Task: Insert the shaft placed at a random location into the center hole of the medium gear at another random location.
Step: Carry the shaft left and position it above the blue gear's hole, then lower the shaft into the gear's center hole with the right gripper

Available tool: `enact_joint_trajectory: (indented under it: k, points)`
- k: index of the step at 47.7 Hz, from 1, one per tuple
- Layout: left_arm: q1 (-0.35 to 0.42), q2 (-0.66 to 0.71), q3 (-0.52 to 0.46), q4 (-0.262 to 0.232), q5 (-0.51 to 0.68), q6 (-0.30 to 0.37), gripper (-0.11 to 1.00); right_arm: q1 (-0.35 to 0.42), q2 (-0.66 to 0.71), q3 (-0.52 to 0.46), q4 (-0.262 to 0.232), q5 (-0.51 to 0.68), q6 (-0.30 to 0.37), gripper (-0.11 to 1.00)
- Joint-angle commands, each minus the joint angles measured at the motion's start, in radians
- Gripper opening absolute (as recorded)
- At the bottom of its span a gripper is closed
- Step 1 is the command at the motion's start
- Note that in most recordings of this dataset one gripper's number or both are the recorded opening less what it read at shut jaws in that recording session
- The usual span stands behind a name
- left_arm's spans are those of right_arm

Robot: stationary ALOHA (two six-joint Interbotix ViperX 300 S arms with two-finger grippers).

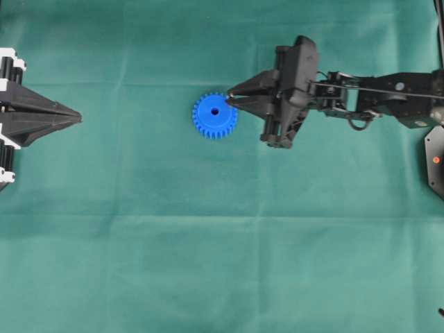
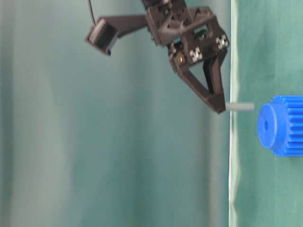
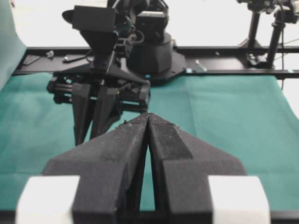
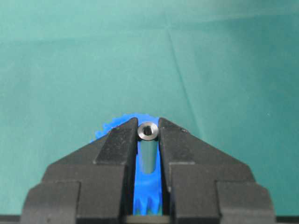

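Observation:
The medium gear (image 1: 214, 115), bright blue and toothed, lies flat on the green cloth, its dark center hole (image 1: 214, 111) facing up. It also shows in the table-level view (image 2: 281, 124) and behind the jaws in the right wrist view (image 4: 148, 193). My right gripper (image 1: 230, 98) is shut on the shaft (image 4: 148, 148), a small silver-grey pin held upright at the fingertips. In the table-level view the shaft (image 2: 240, 107) hangs a little above the gear, off to one side of the hole. My left gripper (image 1: 78, 118) is shut and empty at the far left.
The green cloth (image 1: 222, 263) covers the table. The right arm (image 1: 388, 97) stretches in from the right edge. A black base part (image 1: 435, 161) sits at the right edge. In the left wrist view the right arm (image 3: 100, 88) stands ahead.

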State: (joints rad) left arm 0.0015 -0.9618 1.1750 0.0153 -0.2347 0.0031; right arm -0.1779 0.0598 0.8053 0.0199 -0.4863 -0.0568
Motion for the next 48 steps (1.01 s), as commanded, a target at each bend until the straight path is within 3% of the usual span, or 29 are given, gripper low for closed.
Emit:
enact_joint_trajectory:
  k: [1,15,48]
  points:
    - [0.0,0.009,-0.025,0.003,-0.008,-0.002,0.0,0.005,0.0,-0.051,0.0,0.006,-0.008,0.14]
    - [0.0,0.009,-0.023,0.003,-0.009,-0.002,0.0,0.015,0.038,-0.106,0.0,0.026,-0.008,0.14]
    - [0.0,0.009,-0.025,0.003,-0.014,-0.002,0.0,0.017,0.058,-0.104,0.002,0.026,-0.008,0.14]
